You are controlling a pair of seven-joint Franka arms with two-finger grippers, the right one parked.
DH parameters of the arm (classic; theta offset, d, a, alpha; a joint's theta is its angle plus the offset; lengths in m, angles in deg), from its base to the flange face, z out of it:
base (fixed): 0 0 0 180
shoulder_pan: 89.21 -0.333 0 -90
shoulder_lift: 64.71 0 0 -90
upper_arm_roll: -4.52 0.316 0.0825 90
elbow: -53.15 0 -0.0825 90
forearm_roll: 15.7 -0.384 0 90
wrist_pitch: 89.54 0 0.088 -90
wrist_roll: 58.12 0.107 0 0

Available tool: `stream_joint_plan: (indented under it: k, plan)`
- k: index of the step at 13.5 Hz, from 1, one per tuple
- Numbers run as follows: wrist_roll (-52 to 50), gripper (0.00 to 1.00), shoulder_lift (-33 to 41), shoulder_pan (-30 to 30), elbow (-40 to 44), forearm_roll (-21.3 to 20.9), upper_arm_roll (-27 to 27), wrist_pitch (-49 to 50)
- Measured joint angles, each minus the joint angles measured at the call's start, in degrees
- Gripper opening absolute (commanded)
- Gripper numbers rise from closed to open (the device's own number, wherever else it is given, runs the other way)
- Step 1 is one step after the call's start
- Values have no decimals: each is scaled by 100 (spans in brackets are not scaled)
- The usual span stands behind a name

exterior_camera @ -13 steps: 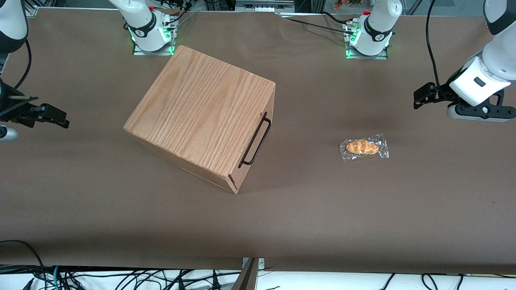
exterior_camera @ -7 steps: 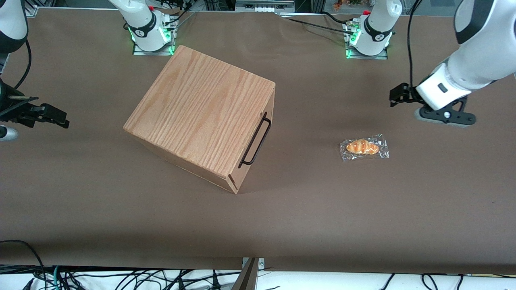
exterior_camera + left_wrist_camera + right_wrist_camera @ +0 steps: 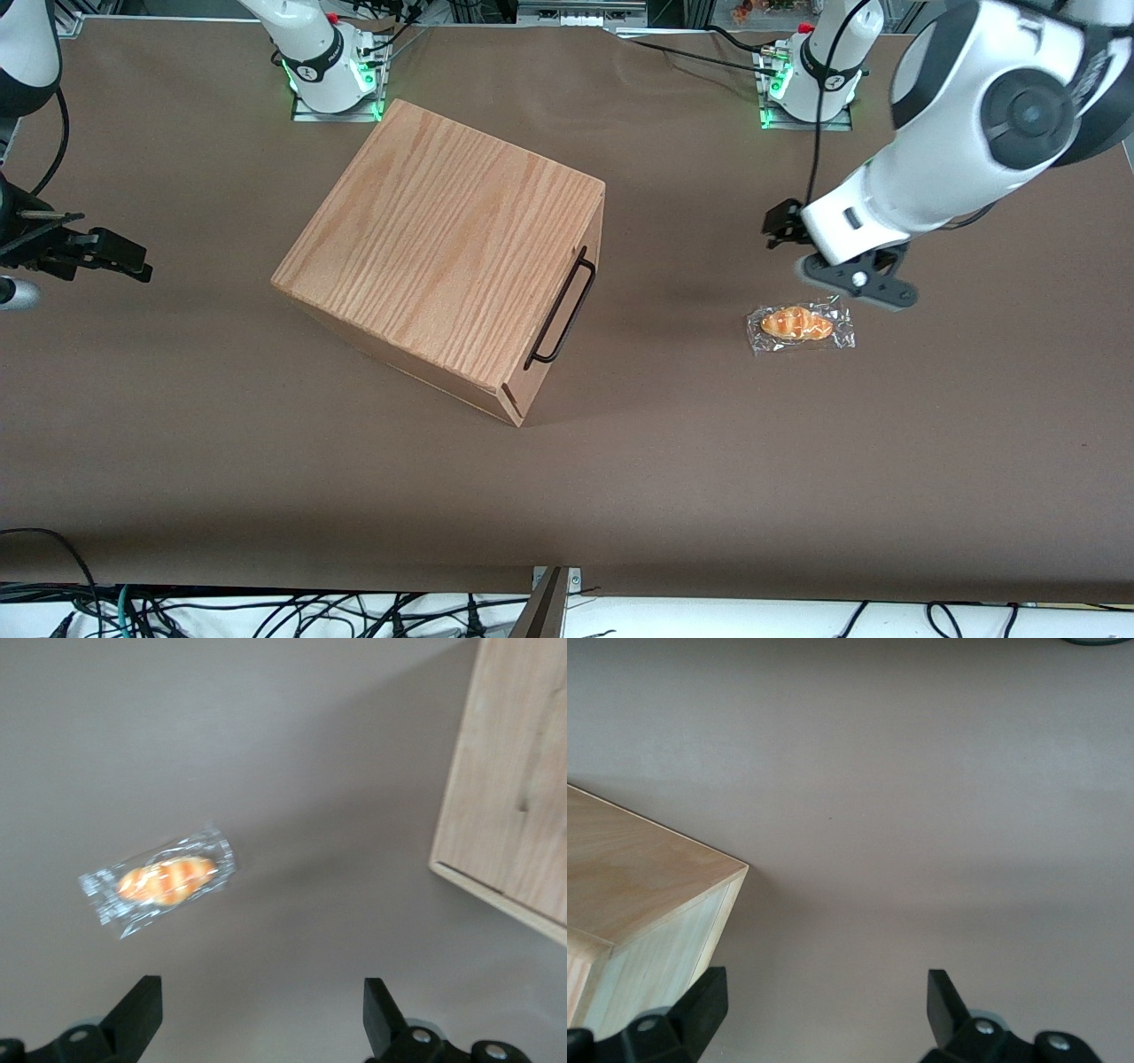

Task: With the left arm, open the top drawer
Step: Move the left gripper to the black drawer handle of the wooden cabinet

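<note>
The left arm reaches in above the brown surface from the working arm's end, its big white elbow joint with the dark round cap raised high and the forearm sloping down toward the middle of the surface. At its tip the white wrist block carries the black gripper, which hangs in the air, apart from everything. It points nearly straight down and is well apart from the oak box, with open surface between the two.

In the left wrist view the two black fingers stand spread wide, with nothing between them; the gripper is released and holds nothing.

A wrapped bread roll in clear plastic lies flat on the surface near the gripper, a little nearer to the front camera than it. The wrist view shows the same roll lying ahead of the open fingers.

The top drawer sits shut in the oak box, its front flush with the box's face that is turned toward the working arm. The long thin black wire handle runs along that front, untouched. The box stands at an angle on the surface, between the two arm bases and nearer the front camera than they are. The wrist view catches one corner of the box.
</note>
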Motion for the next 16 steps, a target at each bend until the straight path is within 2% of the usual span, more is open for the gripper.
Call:
stream_joint_plan:
  k: [5, 8, 9, 16]
  plan:
    - [-528, 100, -1073, 514, 1061, 363, -9, -398]
    - [-641, 100, -1453, 808, 1207, 974, -11, -1293]
    - [-641, 100, -1556, 877, 1213, 1064, -13, -1537]
    - [-641, 100, -2012, 1454, 1221, 1099, -15, -2535]
